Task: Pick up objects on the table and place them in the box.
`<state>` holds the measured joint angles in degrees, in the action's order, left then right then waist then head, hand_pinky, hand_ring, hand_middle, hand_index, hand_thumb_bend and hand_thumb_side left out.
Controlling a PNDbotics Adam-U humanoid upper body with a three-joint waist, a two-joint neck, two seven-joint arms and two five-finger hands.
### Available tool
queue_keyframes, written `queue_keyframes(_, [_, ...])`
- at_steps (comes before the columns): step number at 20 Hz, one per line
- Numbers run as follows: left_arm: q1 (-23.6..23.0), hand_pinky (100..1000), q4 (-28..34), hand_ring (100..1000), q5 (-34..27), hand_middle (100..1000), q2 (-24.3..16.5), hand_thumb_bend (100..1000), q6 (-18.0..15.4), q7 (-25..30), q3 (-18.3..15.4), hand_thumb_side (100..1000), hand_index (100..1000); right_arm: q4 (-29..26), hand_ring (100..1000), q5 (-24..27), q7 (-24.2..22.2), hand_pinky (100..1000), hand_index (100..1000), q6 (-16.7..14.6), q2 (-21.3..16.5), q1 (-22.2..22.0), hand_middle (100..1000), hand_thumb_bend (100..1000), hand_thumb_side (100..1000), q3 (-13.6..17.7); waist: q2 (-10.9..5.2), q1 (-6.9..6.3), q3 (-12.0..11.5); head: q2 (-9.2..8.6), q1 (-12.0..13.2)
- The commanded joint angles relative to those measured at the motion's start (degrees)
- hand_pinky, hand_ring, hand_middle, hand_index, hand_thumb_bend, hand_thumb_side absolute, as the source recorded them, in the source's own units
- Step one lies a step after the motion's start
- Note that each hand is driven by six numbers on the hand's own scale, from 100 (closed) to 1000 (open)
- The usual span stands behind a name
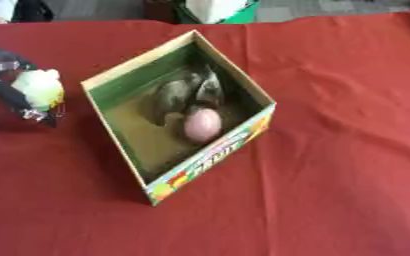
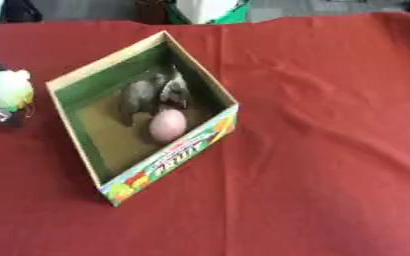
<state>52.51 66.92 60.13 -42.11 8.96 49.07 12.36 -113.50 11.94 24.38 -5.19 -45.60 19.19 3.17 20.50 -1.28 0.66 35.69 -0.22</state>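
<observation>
At left of frame the left hand [image 1: 20, 97] holds a pale green object [image 1: 39, 88], fingers curled round it, beside the box [image 1: 210, 155]. Box at centre of bench [image 1: 348, 150] contains a pink egg [image 1: 202, 125] and grey item [image 1: 187, 90]. Carrying step in hand; next, move over box and release. Right hand absent.

Open cloth [image 1: 348, 150] (right of box [image 1: 210, 160])

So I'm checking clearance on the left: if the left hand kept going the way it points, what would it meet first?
The left hand, curled round a pale yellow-green object, seems to point down toward the red tablecloth. It would likely meet the cloth first, short of the box; depth is unclear.
</observation>
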Motion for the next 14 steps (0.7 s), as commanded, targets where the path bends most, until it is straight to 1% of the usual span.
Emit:
queue_keyframes(1, [1.13,836,-0.58,936,2.19,985,-1.11,813,0.7,-0.85,-1.47,605,1000,-1.09,821,0.33,-0.22,676,841,0.18,-1.11,0.58,783,100,1000,0.74,-0.96,0.18,0.04,-0.86,0.2])
queue_keyframes(4, [1.23,831,-1.35,931,3.8,978,-0.9,793,1.57,-1.65,-2.25,621,1000,-1.09,819,0.47,-0.44,676,841,0.34,-1.05,0.53,782,100,1000,0.7,-0.82,0.22,0.03,-1.04,0.21])
queue_keyframes(6, [1.28,824,-1.94,924,3.4,968,-0.65,779,2.02,-2.09,-2.66,632,1000,-1.09,820,0.49,-0.54,675,842,0.51,-1.02,0.47,783,100,1000,0.71,-0.72,0.22,0.01,-1.13,0.26])
queue_keyframes(10, [1.37,808,-2.83,909,2.43,942,-0.4,706,2.99,-3.45,-2.97,667,1000,-1.09,820,0.49,-0.58,675,842,0.68,-0.9,0.43,784,100,1000,0.75,-0.5,0.22,0.1,-1.32,0.44])
queue_keyframes(11, [1.38,797,-3.01,900,2.29,924,-0.33,663,3.24,-3.94,-3.03,675,1000,-1.09,820,0.49,-0.56,675,841,0.68,-0.88,0.43,784,100,1000,0.76,-0.45,0.23,0.14,-1.36,0.48])
queue_keyframes(12, [1.38,793,-3.16,897,2.19,919,-0.28,650,3.44,-4.47,-3.06,677,1000,-1.09,819,0.5,-0.54,675,841,0.66,-0.86,0.43,783,100,1000,0.77,-0.41,0.23,0.18,-1.39,0.51])
queue_keyframes(13, [1.39,775,-3.24,881,2.22,898,-0.29,552,3.65,-5.16,-3.08,675,1000,-1.09,819,0.5,-0.53,675,841,0.65,-0.84,0.42,783,100,1000,0.78,-0.36,0.23,0.21,-1.44,0.52])
queue_keyframes(14, [1.37,770,-3.32,878,2.35,895,-0.28,533,3.84,-5.92,-3.08,671,1000,-1.09,819,0.51,-0.52,675,841,0.64,-0.81,0.41,783,100,1000,0.79,-0.31,0.23,0.25,-1.48,0.53])
